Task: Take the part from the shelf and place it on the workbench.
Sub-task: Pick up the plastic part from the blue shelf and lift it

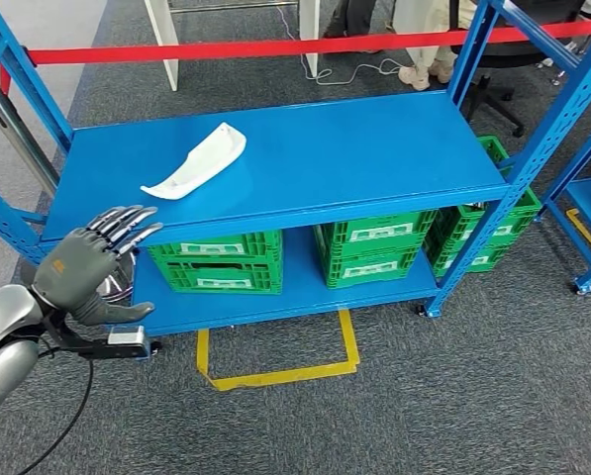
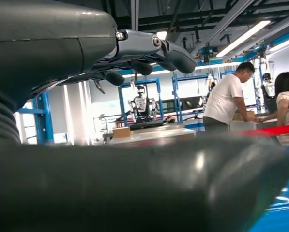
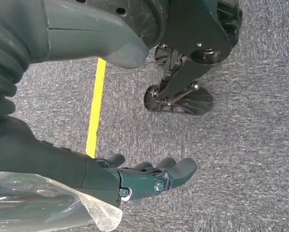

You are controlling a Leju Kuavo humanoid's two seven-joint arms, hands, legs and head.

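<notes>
reaching the empty left hand (image 1: 90,269), fingers spread, toward the white part (image 1: 197,162) ahead on the shelf (image 1: 337,158) for a grasp

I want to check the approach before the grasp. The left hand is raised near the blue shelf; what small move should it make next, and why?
Probably reach the left hand forward and to the right, over the top board of the blue metal shelf, toward the long white curved plastic part. The hand is open, holds nothing and hovers at the shelf's front left corner, apart from the part. The right hand hangs open over the grey carpet.
</notes>
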